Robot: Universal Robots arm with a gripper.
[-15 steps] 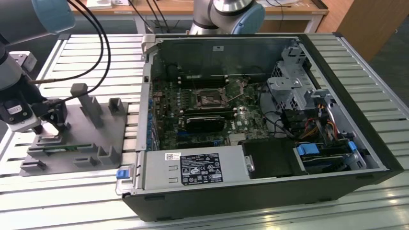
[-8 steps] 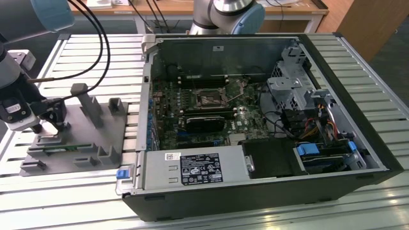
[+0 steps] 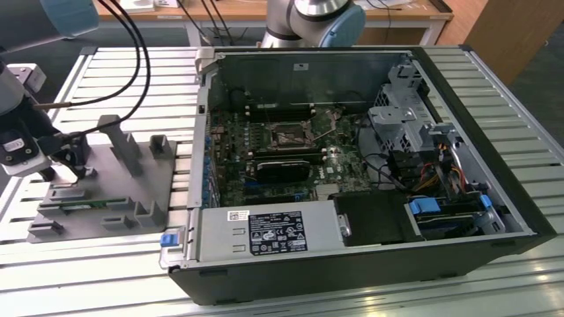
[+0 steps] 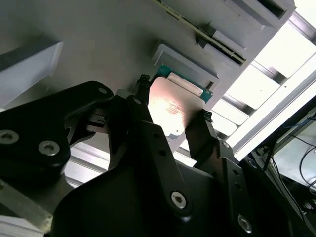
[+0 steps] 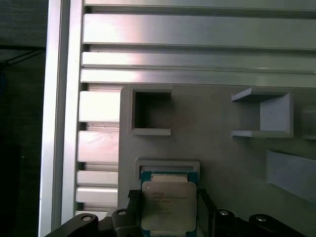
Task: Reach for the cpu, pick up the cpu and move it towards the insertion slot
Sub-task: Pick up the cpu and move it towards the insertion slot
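Fingers [image 4: 148,133] of your black two-fingered gripper [image 4: 174,98] stand clamped against opposite edges of the cpu [image 4: 170,111], a small flat square chip with a silvery-grey metal top and a blue-green rim. In both wrist views the chip sits between the fingertips at a shallow walled pocket [image 5: 168,164] of the grey plastic fixture [image 5: 217,148]; whether it rests on the pocket floor or hangs clear of it, you cannot tell. In the exterior view the fixture lies on the slatted metal table [image 3: 115,66] at the exterior view's left, and a thin green circuit strip [image 3: 84,206] rests in it near the gripper. Well apart, toward the exterior view's right, the open black computer case [image 3: 308,277] holds a dark green circuit board [image 3: 229,152]. In that board sits the insertion slot [image 3: 288,137], a square dark socket with a shiny metal frame.
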